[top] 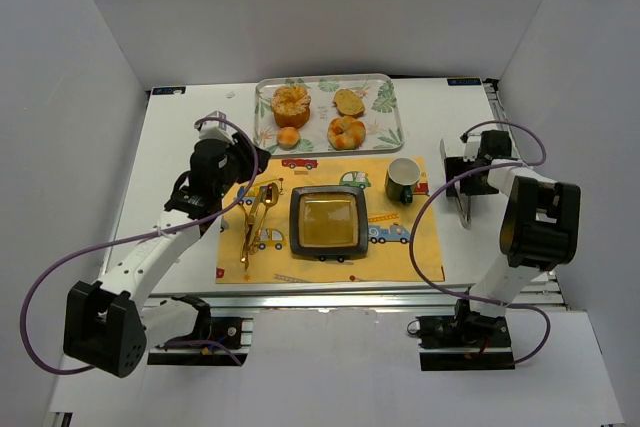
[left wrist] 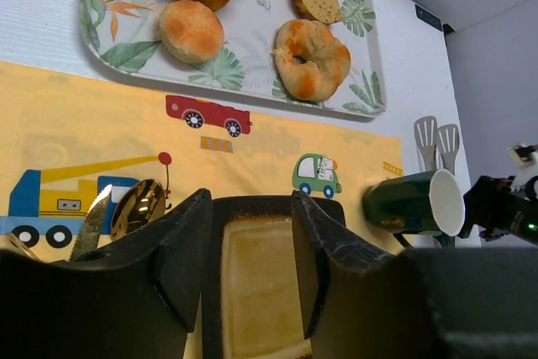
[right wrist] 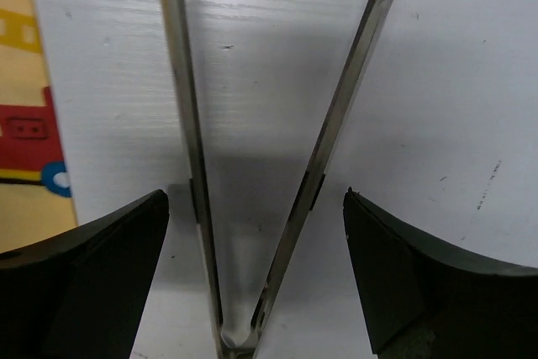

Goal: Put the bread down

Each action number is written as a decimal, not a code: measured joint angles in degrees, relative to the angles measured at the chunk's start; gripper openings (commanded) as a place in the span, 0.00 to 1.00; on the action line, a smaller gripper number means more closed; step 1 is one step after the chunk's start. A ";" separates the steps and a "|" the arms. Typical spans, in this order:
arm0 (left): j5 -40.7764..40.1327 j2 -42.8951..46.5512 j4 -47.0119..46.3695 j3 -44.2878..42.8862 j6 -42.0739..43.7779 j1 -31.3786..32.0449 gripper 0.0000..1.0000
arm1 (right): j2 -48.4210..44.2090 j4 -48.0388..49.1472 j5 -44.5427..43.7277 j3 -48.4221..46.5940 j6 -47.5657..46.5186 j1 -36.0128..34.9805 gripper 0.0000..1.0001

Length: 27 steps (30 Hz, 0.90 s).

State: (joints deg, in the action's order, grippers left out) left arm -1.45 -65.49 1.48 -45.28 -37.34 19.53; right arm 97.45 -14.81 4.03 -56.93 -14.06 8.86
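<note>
Right gripper hung spread wide over the silver metal tongs, one finger either side, tongs' long axis running straight away from the wrist, hinge end nearest. The golden ring-shaped bread sat on the floral tray, far-left of that gripper, beyond the black square plate. Left gripper, also spread and empty, was nearer the tray.

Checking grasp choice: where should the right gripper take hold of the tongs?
Probably squeeze across both arms just above the joined end, coming from above: the tongs lie on the table, arms spreading in a V, and the right gripper straddles them, open.
</note>
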 measured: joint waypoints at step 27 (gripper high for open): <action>-0.87 3.74 3.32 1.73 -0.09 -1.77 0.56 | -0.96 -8.57 17.46 -14.67 -7.21 -0.79 0.35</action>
State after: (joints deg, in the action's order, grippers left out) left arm -2.33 -61.76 4.80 -43.55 -37.43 17.76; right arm 96.49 -23.38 21.50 -71.59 -21.28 8.08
